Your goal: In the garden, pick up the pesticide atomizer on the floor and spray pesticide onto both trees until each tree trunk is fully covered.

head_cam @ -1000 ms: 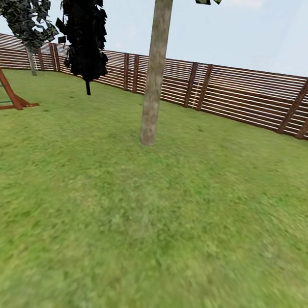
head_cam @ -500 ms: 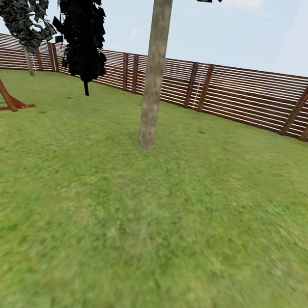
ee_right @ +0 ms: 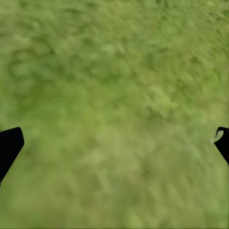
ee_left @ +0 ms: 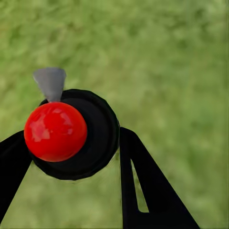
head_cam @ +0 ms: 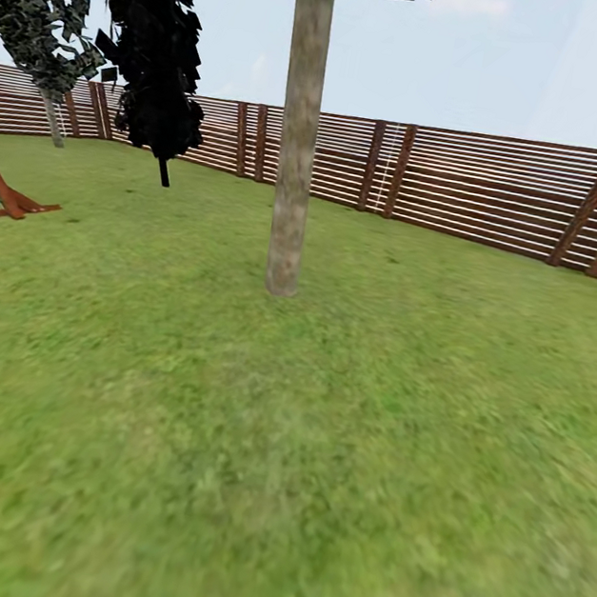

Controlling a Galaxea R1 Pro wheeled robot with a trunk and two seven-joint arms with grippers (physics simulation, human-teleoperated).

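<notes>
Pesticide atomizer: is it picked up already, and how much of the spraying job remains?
Done, it seems: the left gripper holds the pesticide atomizer between its fingers, above the grass. In hand: the approach; one tree trunk stands ahead, out of reach, I judge. Left: spraying that trunk, whose bark shows no spray, and then a second tree. The right gripper is open.

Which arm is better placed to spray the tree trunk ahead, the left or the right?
Left, probably. The left pincer is shut on the pesticide atomizer. The right pincer is open over bare grass. The tree trunk stands ahead.
</notes>
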